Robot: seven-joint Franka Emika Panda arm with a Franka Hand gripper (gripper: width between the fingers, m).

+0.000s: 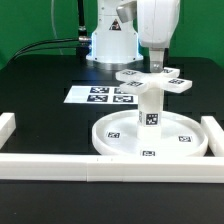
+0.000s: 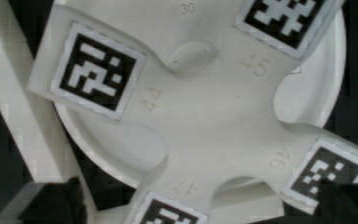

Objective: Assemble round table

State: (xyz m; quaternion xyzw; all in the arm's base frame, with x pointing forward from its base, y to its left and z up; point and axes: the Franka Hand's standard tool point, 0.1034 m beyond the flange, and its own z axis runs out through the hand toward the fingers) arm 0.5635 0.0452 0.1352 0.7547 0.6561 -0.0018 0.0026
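Nearest, border bars (image 1: pixel 60 160) fence the table edge. Behind them the disc (image 1: pixel 150 140) lies flat with the leg (image 1: pixel 151 108) upright at its centre. The cross base (image 1: pixel 152 79) sits atop the leg, under the gripper (image 1: pixel 155 68); its open jaws do not grip it. The step looks like seating the base, likely needing a turn or downward press. Farther back lies the marker board (image 1: pixel 100 95). Only square tags (image 2: pixel 96 64) and small molded numbers show.
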